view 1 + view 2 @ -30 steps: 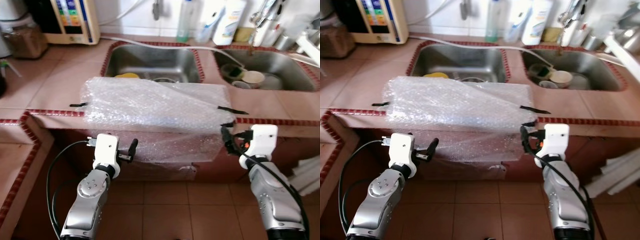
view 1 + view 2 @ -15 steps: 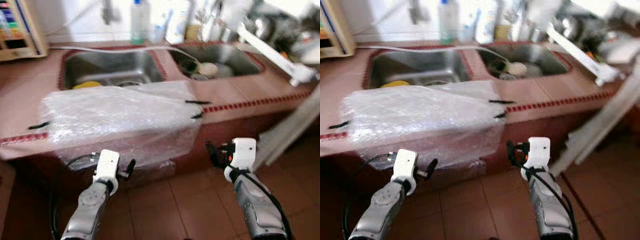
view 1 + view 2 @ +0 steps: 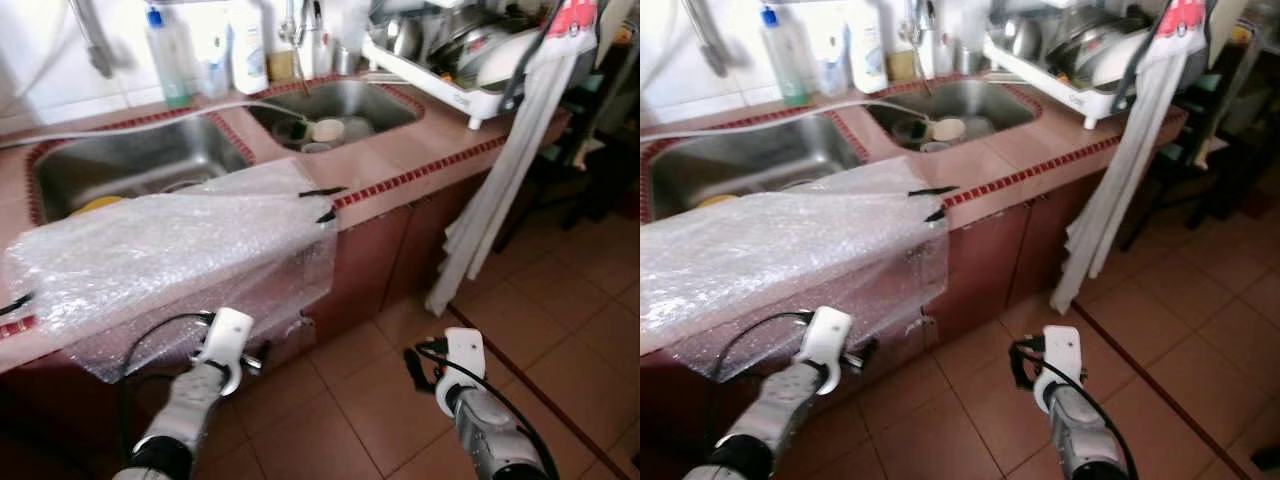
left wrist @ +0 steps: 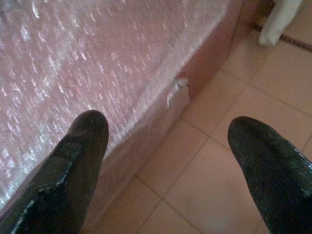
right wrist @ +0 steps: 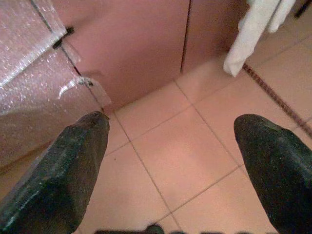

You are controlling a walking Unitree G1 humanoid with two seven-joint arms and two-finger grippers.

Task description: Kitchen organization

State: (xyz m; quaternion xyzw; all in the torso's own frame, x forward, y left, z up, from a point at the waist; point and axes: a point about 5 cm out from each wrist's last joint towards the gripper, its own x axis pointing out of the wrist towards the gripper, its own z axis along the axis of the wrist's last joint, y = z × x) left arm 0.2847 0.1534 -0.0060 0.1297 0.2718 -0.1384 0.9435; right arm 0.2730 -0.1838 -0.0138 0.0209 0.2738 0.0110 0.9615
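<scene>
Floor space [image 3: 560, 330] of terracotta tiles lies open ahead of the robot and to its right, running from the cabinet fronts [image 3: 370, 265] out toward a dark strip in the tiling. The counter edge [image 3: 420, 175], trimmed with small red tiles, runs diagonally across the head views. A white cloth [image 3: 495, 190] hangs from the counter's far end down almost to the floor.

Bubble wrap [image 3: 170, 245] is spread over the counter in front of the left sink [image 3: 120, 165]. Its front portion droops over the edge and covers the cabinet face below. Short black strips [image 3: 322, 191] sit at its right corner. The sheet is clear, crinkled and glossy. A loose flap [image 5: 85, 85] shows at its lower corner in the right wrist view.

Left gripper [image 4: 168, 161] is held low just before the hanging wrap, fingers spread wide with nothing between them. Right gripper [image 5: 173, 165] is low over bare tile, well apart from the wrap, fingers also wide and empty.

The counter is brownish-pink tile with two steel sinks. The right sink [image 3: 335, 105] holds a bowl [image 3: 327, 130] and other dishes. Bottles [image 3: 245, 45] stand against the white tiled wall behind. A white dish rack [image 3: 460, 60] loaded with metal ware sits at the counter's far right. A pale hose [image 3: 150, 120] runs behind the left sink and ends in the right sink.
</scene>
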